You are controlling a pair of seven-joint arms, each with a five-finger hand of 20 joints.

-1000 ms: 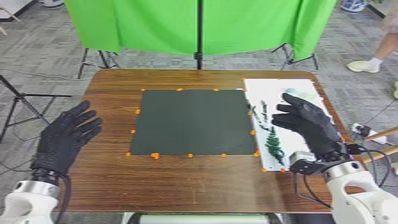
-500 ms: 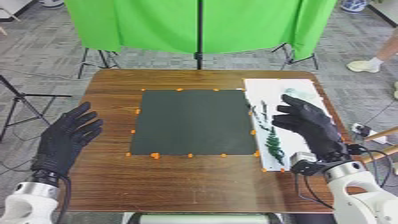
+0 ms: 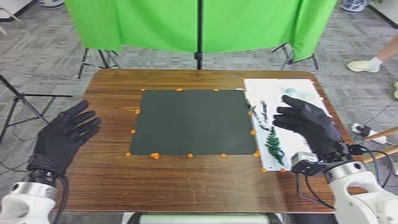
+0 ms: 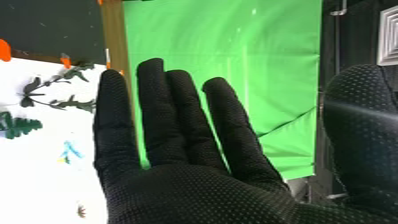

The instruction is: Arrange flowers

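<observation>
Right robot hand (image 3: pixel 305 121), fingers apart and empty, hangs beside leafy sprigs (image 3: pixel 274 145) on a white sheet (image 3: pixel 265 89); seemingly nothing is arranged, all remains.

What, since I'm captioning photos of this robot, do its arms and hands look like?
The left arm and right arm are white and rounded, with silvery collars near the wrists and dark cables beside them. The left hand and right hand are black-gloved, the right one covered in small dots.
</observation>
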